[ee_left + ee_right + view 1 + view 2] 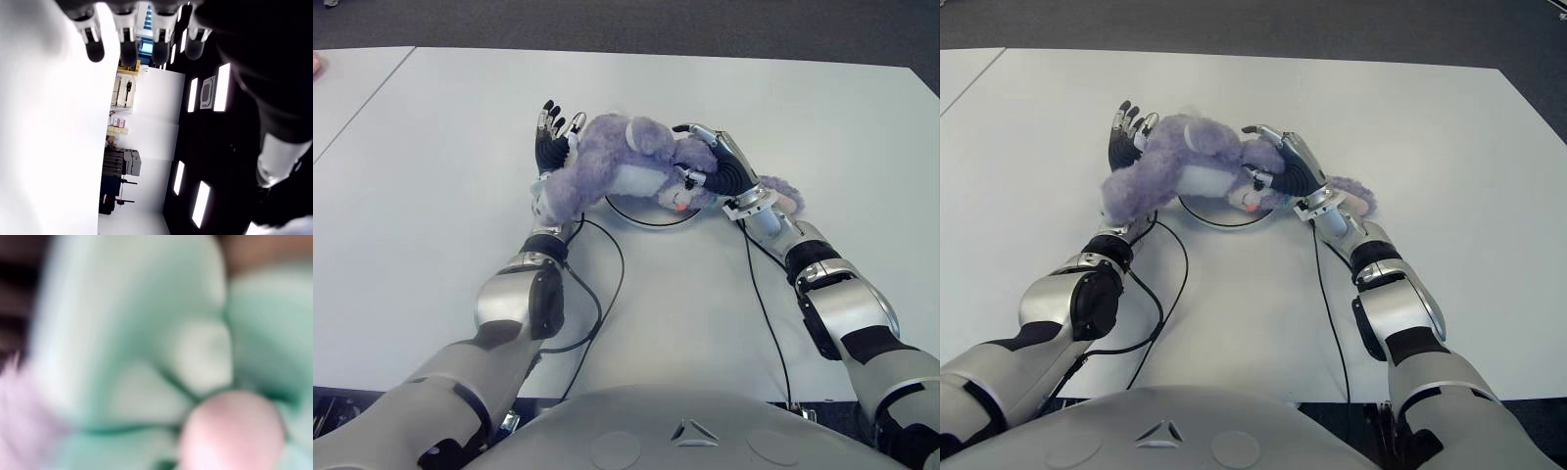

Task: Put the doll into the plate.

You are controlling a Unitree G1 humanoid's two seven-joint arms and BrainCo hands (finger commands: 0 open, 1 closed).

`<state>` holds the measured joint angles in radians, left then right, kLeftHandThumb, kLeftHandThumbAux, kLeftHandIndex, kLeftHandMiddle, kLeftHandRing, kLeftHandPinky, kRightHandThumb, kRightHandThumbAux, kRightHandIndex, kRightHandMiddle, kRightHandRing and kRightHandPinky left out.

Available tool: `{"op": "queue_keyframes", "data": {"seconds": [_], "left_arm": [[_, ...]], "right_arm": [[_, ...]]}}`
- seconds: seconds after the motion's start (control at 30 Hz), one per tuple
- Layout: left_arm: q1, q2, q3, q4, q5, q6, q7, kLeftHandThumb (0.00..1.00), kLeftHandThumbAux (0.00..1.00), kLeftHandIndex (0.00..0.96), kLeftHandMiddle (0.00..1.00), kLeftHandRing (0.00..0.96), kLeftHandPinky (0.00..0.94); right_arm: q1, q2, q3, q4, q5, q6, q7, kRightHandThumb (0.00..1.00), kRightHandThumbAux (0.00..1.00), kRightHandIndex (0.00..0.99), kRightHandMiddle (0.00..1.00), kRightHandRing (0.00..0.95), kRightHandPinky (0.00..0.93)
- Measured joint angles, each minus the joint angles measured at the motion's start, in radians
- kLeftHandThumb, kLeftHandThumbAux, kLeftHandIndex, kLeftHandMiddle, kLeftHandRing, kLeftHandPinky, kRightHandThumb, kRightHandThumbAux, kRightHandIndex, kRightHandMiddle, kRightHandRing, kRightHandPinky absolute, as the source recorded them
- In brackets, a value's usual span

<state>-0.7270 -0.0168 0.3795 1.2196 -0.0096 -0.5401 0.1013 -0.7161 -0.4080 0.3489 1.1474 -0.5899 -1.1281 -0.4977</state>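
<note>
A purple plush doll (617, 166) with a pale belly hangs slanted between my two hands, just over the plate (646, 222), whose dark rim shows beneath it on the white table (431, 196). My left hand (551, 142) stands with its fingers straight forward, palm free, the doll's back end resting over the wrist. My right hand (720, 168) is curled over the doll's head from the right side. The right wrist view is filled by the doll (146, 357) up close and blurred. In the left wrist view the left fingers (128, 44) are straight, with nothing between them.
Black cables (607, 284) trail from both wrists across the table toward my body. A seam (362, 108) at the left marks a neighbouring table. The table's far edge (705, 57) borders dark floor. Bare tabletop lies on both sides of the plate.
</note>
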Motion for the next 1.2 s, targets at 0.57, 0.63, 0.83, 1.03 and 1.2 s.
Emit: {"op": "queue_keyframes", "data": {"seconds": [0.57,0.63,0.83,1.03,1.2], "left_arm": [[0.000,0.000,-0.005,0.000,0.002,0.002,0.000,0.000,0.637,0.050,0.107,0.098,0.089],[0.000,0.000,-0.005,0.000,0.002,0.002,0.000,0.000,0.637,0.051,0.109,0.100,0.093],[-0.001,0.000,-0.005,0.000,0.002,0.003,0.002,0.000,0.629,0.054,0.111,0.104,0.097],[-0.001,0.000,-0.007,0.000,0.004,0.003,0.010,0.000,0.619,0.056,0.115,0.107,0.101],[-0.001,0.000,-0.008,0.000,0.007,0.004,0.012,0.000,0.615,0.054,0.114,0.106,0.099]], "right_arm": [[-0.021,0.012,-0.008,0.054,0.010,0.113,-0.007,0.082,0.382,0.000,0.000,0.000,0.000],[-0.027,0.017,-0.012,0.062,0.016,0.125,0.000,0.091,0.376,0.000,0.000,0.000,0.000],[-0.042,0.029,-0.023,0.079,0.040,0.157,0.025,0.113,0.364,0.000,0.000,0.000,0.000],[-0.052,0.036,-0.036,0.097,0.054,0.182,0.049,0.116,0.357,0.000,0.000,0.000,0.000],[-0.059,0.037,-0.051,0.106,0.068,0.198,0.069,0.115,0.363,0.000,0.000,0.000,0.000]]}}
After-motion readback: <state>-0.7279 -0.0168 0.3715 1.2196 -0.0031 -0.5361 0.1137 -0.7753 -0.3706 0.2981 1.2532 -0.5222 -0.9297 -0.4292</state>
